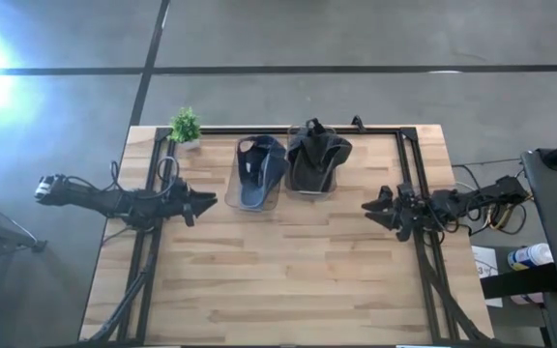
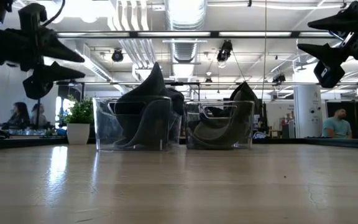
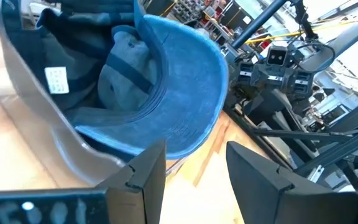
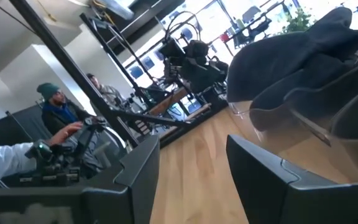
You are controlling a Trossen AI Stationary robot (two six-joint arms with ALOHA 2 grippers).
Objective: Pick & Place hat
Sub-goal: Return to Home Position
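A blue cap [image 1: 259, 172] sits in a clear bin [image 1: 235, 198] at the table's far middle, its brim [image 3: 179, 93] sticking out over the bin's rim. A dark hat [image 1: 315, 157] rests in a second clear bin [image 1: 309, 189] just to the right. My left gripper [image 1: 206, 203] hovers above the table left of the blue cap's bin, open, pointing toward it [image 3: 194, 168]. My right gripper [image 1: 370, 206] hovers to the right of the dark hat's bin, open [image 4: 191, 168]. In the low view both grippers [image 2: 73, 65] [image 2: 306, 37] are well above the tabletop.
A small potted plant [image 1: 186, 126] stands at the table's far left corner. A black frame rail [image 1: 288, 130] runs along the far edge and down both sides. The near half of the wooden table [image 1: 278, 280] is bare wood. People [image 4: 55, 106] show in the room beyond.
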